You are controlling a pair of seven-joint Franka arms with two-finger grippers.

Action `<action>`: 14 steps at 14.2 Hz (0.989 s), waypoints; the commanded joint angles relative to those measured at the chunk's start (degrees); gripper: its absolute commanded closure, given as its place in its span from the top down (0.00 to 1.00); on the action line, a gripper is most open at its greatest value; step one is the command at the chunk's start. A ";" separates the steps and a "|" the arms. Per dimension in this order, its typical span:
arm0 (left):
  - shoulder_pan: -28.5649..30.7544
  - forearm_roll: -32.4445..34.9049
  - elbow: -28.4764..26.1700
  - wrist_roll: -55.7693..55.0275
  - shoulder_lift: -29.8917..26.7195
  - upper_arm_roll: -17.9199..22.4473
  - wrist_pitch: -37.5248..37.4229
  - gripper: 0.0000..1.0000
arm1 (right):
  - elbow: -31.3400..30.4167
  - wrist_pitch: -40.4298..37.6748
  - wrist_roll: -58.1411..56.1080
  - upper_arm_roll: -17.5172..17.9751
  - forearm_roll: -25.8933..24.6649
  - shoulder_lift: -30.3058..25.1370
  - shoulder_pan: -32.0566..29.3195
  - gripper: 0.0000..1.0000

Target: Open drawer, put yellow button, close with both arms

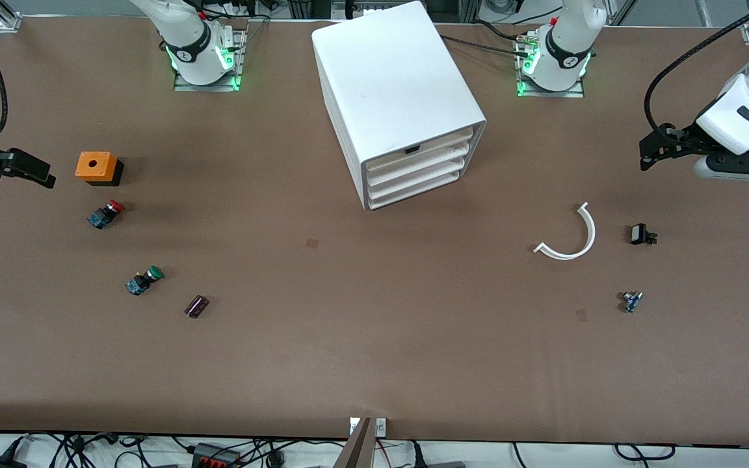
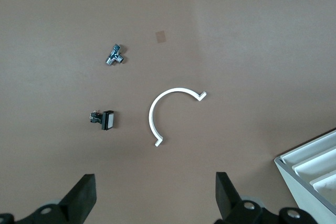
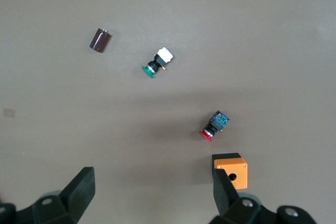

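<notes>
Front view has both arms parked wide: left gripper and right gripper gape empty, drawer shut midway between them; yellow button isn't visible anywhere, maybe hidden.

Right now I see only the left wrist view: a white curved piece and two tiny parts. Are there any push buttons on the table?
Observer: Yes, a red-capped button and a green-capped button lie toward the right arm's end of the table; I see no yellow one.
Operator: Is anything holding them?
Observer: No. The right gripper hangs open above the table near an orange box, touching nothing.
Operator: And the cabinet, is its top drawer open?
Observer: No, it is shut, like the three below it.
</notes>
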 commanded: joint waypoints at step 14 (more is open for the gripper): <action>-1.35 -0.69 1.78 0.42 -0.47 -0.05 -2.05 1.00 | -1.77 0.57 -0.67 0.53 -1.05 -1.50 -0.18 1.00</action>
